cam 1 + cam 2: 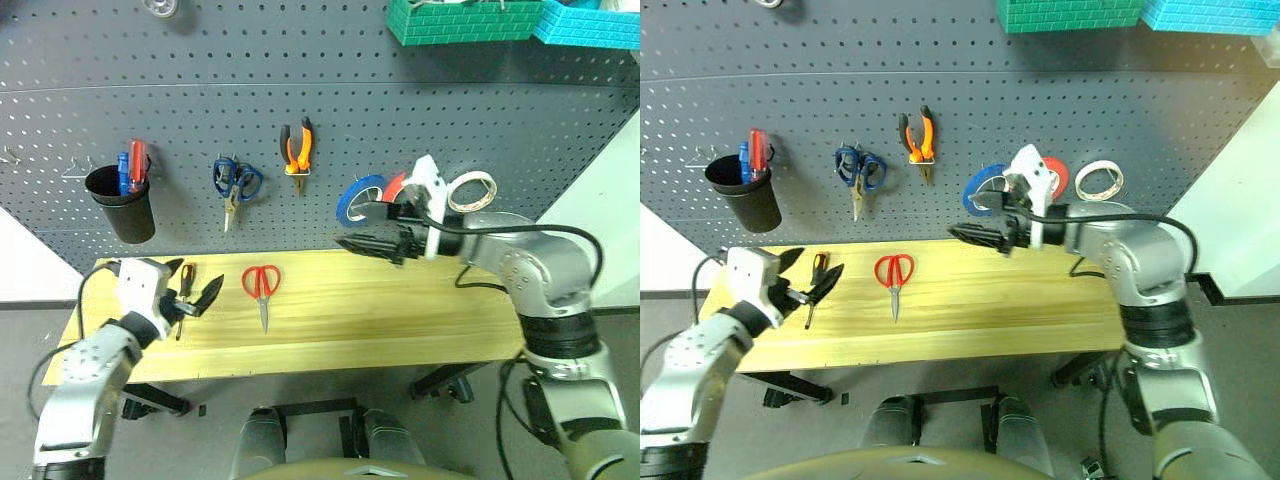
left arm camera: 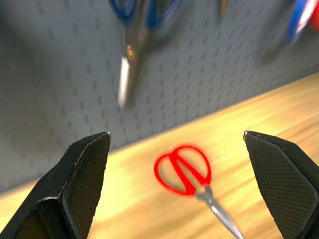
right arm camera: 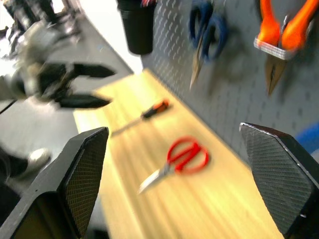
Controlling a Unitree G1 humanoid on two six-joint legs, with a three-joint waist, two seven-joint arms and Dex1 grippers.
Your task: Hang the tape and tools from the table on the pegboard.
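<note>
The cream-white tape (image 1: 471,190) hangs on the dark grey pegboard (image 1: 200,90), right of the orange-handled pliers (image 1: 297,147) on their hook. On the wooden table (image 1: 400,320) lie the red-handled scissors (image 1: 262,285) and, further left, the slim orange-and-black screwdriver (image 1: 184,285). My left gripper (image 1: 197,283) is open and empty well above the table, facing the red scissors (image 2: 184,172). Over the table's back edge my right gripper (image 1: 355,244) points left, also open and empty, below the blue roll (image 1: 358,197).
A black cup (image 1: 125,200) with red and blue screwdrivers and blue-handled scissors (image 1: 236,183) hang on the board's left part. A red roll (image 1: 395,187) sits behind my right hand. Green (image 1: 465,20) and blue (image 1: 590,22) bins stand up top.
</note>
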